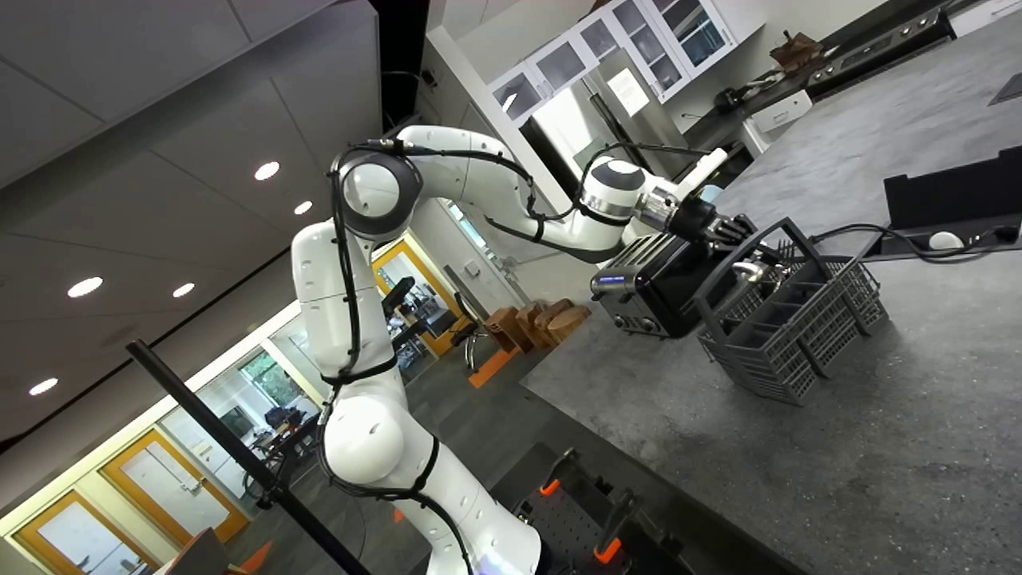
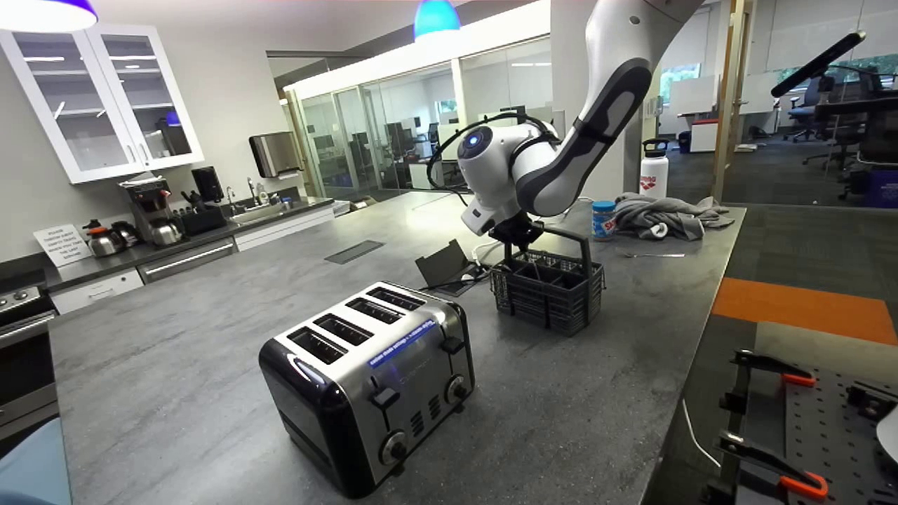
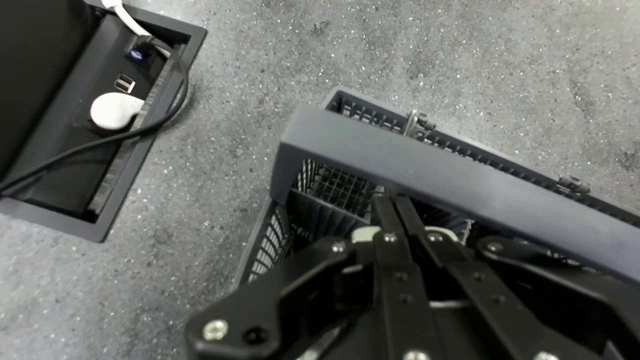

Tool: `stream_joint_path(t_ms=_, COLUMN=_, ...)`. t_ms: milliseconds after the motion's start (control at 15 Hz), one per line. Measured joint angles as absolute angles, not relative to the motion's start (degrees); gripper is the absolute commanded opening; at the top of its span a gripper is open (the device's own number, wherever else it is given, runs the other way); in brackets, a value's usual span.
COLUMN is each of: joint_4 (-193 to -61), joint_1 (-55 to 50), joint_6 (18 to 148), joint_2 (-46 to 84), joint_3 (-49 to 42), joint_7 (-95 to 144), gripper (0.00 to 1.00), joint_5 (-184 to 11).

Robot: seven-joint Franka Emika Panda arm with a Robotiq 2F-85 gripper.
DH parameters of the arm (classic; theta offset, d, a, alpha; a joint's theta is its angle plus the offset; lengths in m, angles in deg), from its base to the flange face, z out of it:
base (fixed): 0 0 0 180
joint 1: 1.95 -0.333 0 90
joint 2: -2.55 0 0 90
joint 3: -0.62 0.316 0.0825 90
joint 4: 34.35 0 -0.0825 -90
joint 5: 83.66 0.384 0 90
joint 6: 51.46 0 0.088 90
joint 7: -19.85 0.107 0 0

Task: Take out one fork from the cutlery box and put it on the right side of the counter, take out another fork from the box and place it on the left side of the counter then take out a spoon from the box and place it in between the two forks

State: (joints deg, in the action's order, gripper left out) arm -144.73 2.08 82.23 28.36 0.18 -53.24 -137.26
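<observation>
The dark cutlery box (image 1: pixel 822 339) stands on the grey counter (image 1: pixel 918 447). It also shows in an exterior view (image 2: pixel 544 301) and the wrist view (image 3: pixel 440 172). My gripper (image 3: pixel 395 197) points down over its compartments beside the loop handle. The fingers are shut with a thin gap; whether a utensil is between them I cannot tell. Fork tines (image 1: pixel 786 249) and a spoon-like silver bowl (image 1: pixel 749 271) show inside the box. A metal utensil end (image 3: pixel 412 124) shows at the far rim. A slim silver utensil, fork or spoon unclear, lies on the counter in an exterior view (image 2: pixel 656 255).
A four-slot toaster (image 2: pixel 365 393) stands near the box, also in an exterior view (image 1: pixel 659 279). An open power socket hatch with cables (image 3: pixel 115 110) is beside the box. A blue-lidded jar (image 2: pixel 603 221) and a grey towel (image 2: pixel 666 214) lie near the counter's edge.
</observation>
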Motion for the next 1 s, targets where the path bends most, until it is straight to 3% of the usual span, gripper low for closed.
stream_joint_path(t_ms=1000, joint_4=-143.5, joint_1=1.9, joint_6=82.5, joint_2=28.2, joint_3=1.2, joint_7=-64.4, gripper=0.01, joint_5=-126.2)
